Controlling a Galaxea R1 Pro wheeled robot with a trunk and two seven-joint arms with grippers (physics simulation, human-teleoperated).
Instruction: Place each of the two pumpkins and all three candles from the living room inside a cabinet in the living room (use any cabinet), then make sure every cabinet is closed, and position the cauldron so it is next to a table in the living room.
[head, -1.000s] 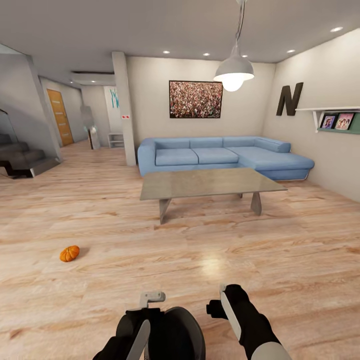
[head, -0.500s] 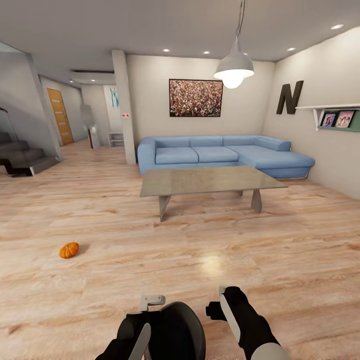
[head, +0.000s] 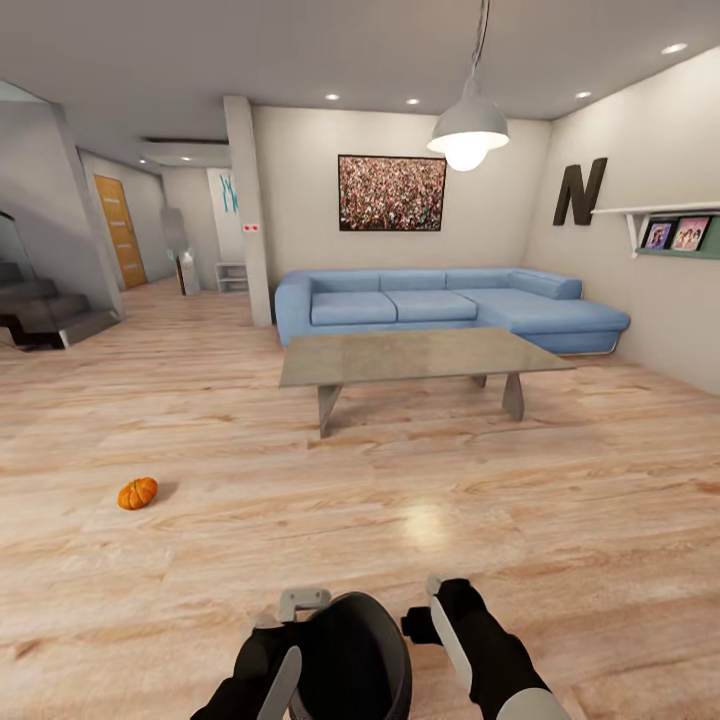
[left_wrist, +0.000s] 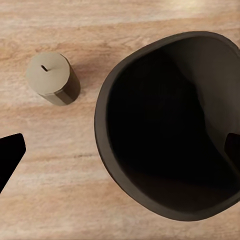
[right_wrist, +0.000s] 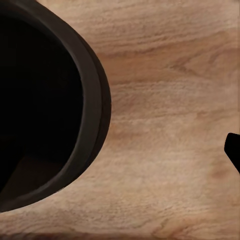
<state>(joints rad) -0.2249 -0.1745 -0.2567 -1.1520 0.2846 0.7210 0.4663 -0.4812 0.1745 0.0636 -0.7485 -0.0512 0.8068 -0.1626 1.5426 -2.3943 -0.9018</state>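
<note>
while your left gripper (left_wrist: 120, 155) is straddling the black round cauldron's (left_wrist: 175, 125) rim, jaws wide, a tan stubby candle (left_wrist: 52, 78) is standing beside it; right gripper's state i cannot tell.

Both arms are seen low in the head view's bottom edge, forearms angled up into frame. The left gripper (head: 290, 640) is held bottom center-left, the right gripper (head: 440, 625) just right of it. Both sets of fingers are spread wide, nothing pinched.
</note>
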